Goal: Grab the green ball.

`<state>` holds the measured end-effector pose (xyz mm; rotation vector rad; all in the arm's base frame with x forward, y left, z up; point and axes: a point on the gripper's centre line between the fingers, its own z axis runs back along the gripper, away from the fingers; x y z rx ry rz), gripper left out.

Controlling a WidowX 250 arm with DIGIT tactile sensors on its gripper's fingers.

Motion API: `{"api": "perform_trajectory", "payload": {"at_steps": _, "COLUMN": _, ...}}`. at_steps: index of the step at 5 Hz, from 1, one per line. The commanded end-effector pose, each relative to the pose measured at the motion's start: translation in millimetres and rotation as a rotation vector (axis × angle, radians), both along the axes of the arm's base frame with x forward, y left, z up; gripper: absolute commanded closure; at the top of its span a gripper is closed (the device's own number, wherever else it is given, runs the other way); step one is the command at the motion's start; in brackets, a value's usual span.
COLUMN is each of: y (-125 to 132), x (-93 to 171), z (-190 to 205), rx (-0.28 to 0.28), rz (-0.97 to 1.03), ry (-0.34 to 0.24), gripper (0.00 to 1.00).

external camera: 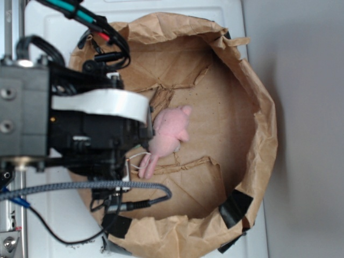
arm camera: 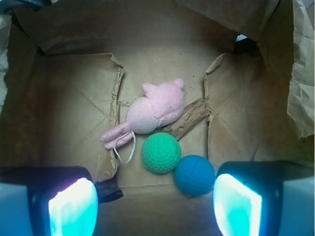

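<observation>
In the wrist view the green ball (arm camera: 161, 153), dimpled and mint-green, rests on the floor of the brown paper bag (arm camera: 74, 98). It touches a teal-blue ball (arm camera: 194, 175) at its lower right and lies just below the pink plush toy (arm camera: 152, 112). My gripper (arm camera: 155, 209) hangs above the bag floor, nearer the camera than both balls, jaws wide apart with nothing between them. Both glowing fingers (arm camera: 73, 206) frame the bottom corners. In the exterior view the arm (external camera: 91, 123) hides both balls; only the pink plush toy (external camera: 167, 137) shows.
The bag's crumpled rolled walls (external camera: 258, 107) ring the workspace on all sides. Torn ridges of paper (arm camera: 194, 115) stand up on the bag floor beside the toy. A white string loop (arm camera: 124, 150) trails from the toy. Black tape (external camera: 235, 207) patches the rim.
</observation>
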<state>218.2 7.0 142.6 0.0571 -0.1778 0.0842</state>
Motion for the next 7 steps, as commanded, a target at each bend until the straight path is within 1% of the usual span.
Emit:
{"api": "perform_trajectory", "payload": {"at_steps": 1, "y": -2.2, "x": 9.4, "z": 15.2, "rx": 0.003, "rz": -0.013, "ry": -0.051, "gripper": 0.00}}
{"api": "perform_trajectory", "payload": {"at_steps": 2, "y": 1.3, "x": 11.1, "z": 30.1, "rx": -0.048, "rz": 0.069, "ry": -0.127, "gripper": 0.00}}
{"api": "perform_trajectory", "payload": {"at_steps": 3, "y": 7.2, "x": 6.5, "z": 41.4, "rx": -0.102, "rz": 0.088, "ry": -0.052, "gripper": 0.00}}
{"api": "perform_trajectory", "payload": {"at_steps": 4, "y": 11.5, "x": 7.3, "z": 50.7, "rx": -0.121, "rz": 0.110, "ry": 0.004, "gripper": 0.00}}
{"api": "perform_trajectory", "payload": {"at_steps": 5, "y": 18.5, "x": 18.9, "z": 36.7, "rx": -0.055, "rz": 0.157, "ry": 0.052, "gripper": 0.00}}
{"api": "perform_trajectory", "payload": {"at_steps": 6, "y": 16.8, "x": 22.4, "z": 8.8, "rx": 0.033, "rz": 0.136, "ry": 0.053, "gripper": 0.00}}
{"api": "perform_trajectory", "payload": {"at_steps": 7, "y": 14.2, "x": 28.5, "z": -10.4, "rx": 0.053, "rz": 0.105, "ry": 0.043, "gripper": 0.00}}
